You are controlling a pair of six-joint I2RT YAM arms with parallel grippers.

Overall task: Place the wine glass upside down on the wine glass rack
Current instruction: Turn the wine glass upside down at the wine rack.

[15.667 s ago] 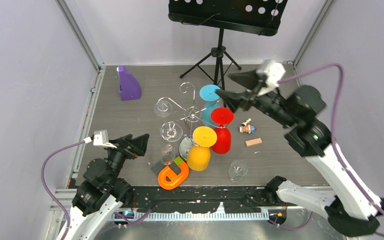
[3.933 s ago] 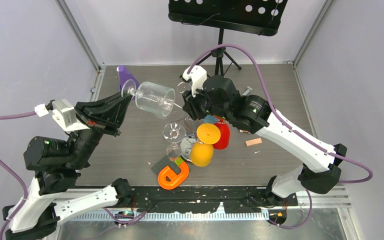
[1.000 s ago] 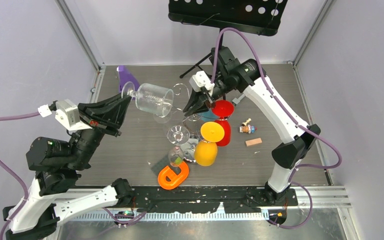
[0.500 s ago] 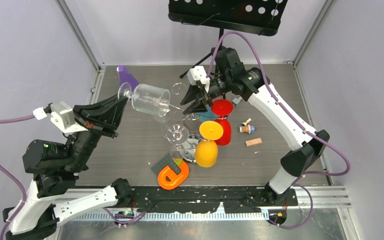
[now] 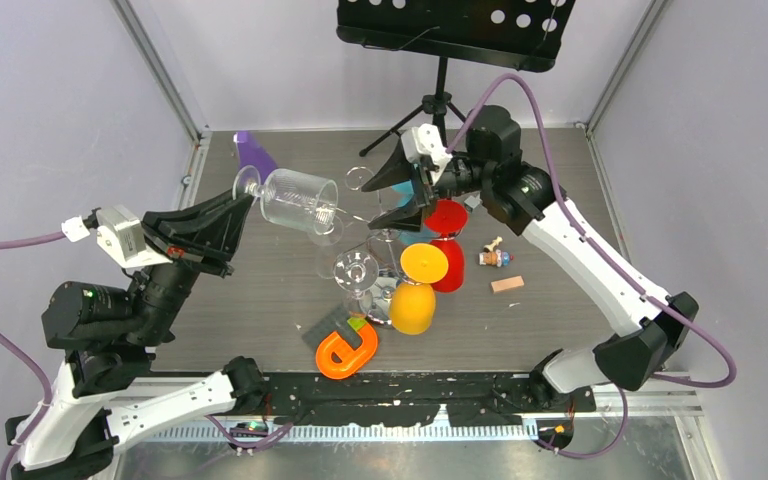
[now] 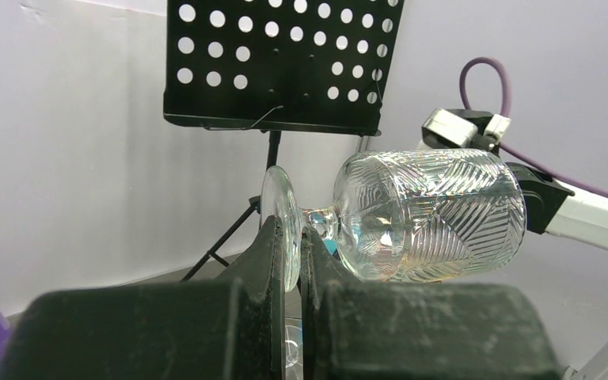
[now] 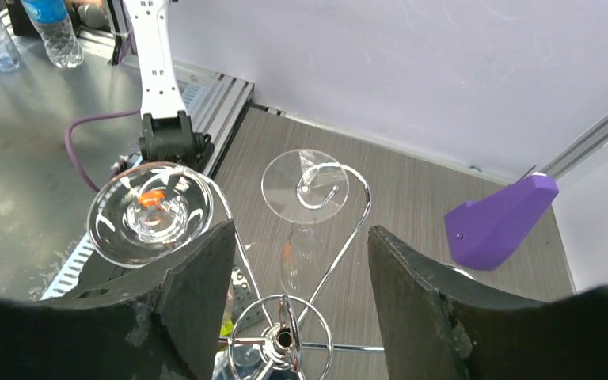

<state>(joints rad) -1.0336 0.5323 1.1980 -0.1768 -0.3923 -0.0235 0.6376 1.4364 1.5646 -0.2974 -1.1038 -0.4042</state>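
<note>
Far beyond both claws, black music stand (image 5: 450,30), no part in the job. Straight below the right claw (image 5: 401,194), chrome rack (image 5: 386,236), already hung with clear glasses (image 7: 149,212), and with an orange glass (image 5: 412,290) and a red glass (image 5: 446,255) hung on it too, on the claw's base side. Out ahead of the left claw (image 5: 243,197), wine glass (image 5: 300,200), lying sideways in the air, bowl toward the rack, not yet hung.

Left claw pinched tight on the rim of the glass's foot. Right claw spread wide, gripping nothing, hovering over the rack's hub with curled wires between its fingers, apparently untouched.

Likely trouble: only a thin edge grip on a smooth foot, so slipping or twisting once tipped upside down; swinging the bowl into the hung glasses or the right claw close ahead; nudging the light rack over with the coloured glasses on it.

Only from the left wrist: foot wedged between the pads (image 6: 261,253), cut pattern on the bowl. Only from the right wrist: hub and hung feet framed between spread fingers. Only from above: gap between bowl and rack.
</note>
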